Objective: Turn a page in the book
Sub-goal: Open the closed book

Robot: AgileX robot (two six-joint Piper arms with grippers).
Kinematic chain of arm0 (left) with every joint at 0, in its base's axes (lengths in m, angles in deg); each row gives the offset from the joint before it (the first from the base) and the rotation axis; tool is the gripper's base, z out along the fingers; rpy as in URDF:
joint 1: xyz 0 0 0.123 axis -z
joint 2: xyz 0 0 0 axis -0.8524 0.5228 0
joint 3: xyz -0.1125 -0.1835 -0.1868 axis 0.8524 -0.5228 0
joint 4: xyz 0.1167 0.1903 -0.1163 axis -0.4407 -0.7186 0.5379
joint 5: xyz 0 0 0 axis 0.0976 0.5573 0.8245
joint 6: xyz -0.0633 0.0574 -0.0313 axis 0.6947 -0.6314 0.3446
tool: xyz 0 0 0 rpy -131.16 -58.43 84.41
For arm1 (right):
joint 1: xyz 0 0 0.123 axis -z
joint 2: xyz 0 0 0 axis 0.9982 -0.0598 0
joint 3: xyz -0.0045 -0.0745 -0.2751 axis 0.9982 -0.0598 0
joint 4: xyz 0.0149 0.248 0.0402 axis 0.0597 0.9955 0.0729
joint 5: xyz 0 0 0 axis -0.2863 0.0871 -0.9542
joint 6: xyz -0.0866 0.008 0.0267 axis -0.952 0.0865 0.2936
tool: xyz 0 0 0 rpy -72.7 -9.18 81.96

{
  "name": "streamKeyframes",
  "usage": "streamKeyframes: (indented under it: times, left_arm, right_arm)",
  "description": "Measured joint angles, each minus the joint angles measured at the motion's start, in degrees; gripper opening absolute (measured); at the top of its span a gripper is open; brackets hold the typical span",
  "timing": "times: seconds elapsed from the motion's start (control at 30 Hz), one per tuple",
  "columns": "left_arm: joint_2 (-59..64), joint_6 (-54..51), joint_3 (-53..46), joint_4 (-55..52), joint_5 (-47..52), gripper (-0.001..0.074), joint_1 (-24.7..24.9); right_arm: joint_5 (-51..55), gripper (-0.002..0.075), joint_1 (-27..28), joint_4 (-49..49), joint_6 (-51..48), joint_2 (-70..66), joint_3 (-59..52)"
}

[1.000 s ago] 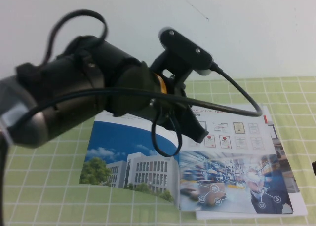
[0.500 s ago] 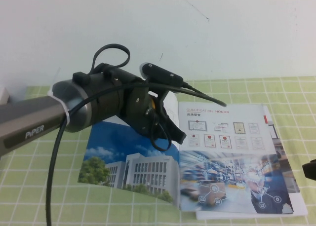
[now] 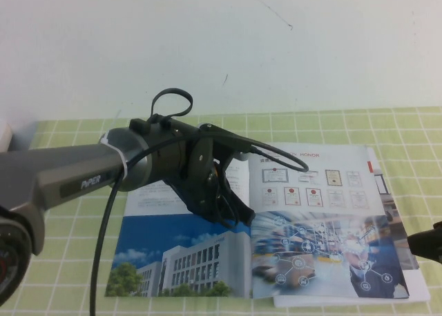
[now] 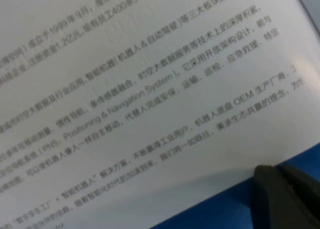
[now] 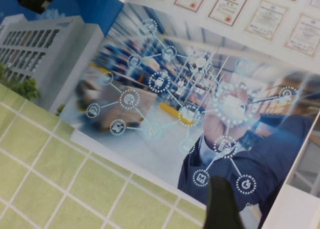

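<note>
Now left gripper (image 3: 238,216) over open book (image 3: 207,261), right gripper (image 3: 427,245) at edge; both jaws' state unclear.

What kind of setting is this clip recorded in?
Probably a lab tabletop test bench: a green checked cloth against a plain white wall, an open brochure, the left claw over it, the right claw at the table's right edge.

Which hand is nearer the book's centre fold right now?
Left. The left hand sits low over the book, right beside its centre fold. The right hand is at the book's outer right edge, far from the fold.
</note>
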Motion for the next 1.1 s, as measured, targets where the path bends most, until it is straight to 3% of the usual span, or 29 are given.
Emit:
streamKeyframes:
  times: [0.6, 0.93, 1.1]
  left_arm:
    - [2.7, -0.2, 0.1, 0.0, 0.2, -0.0004, 0.0]
    - [3.0, -0.2, 0.6, 0.6, 0.5, -0.0004, 0.0]
    - [3.0, -0.2, 0.6, 0.6, 0.5, -0.0004, 0.0]
  right_arm:
    - [-1.7, 0.0431, 0.0, 0.1, -0.1, -9.7, 4.7]
    - [3.0, 0.0453, 0.0, -1.8, -0.9, -19.3, 10.5]
    - [4.3, 0.0429, 0.0, -5.5, -0.3, -23.0, 12.1]
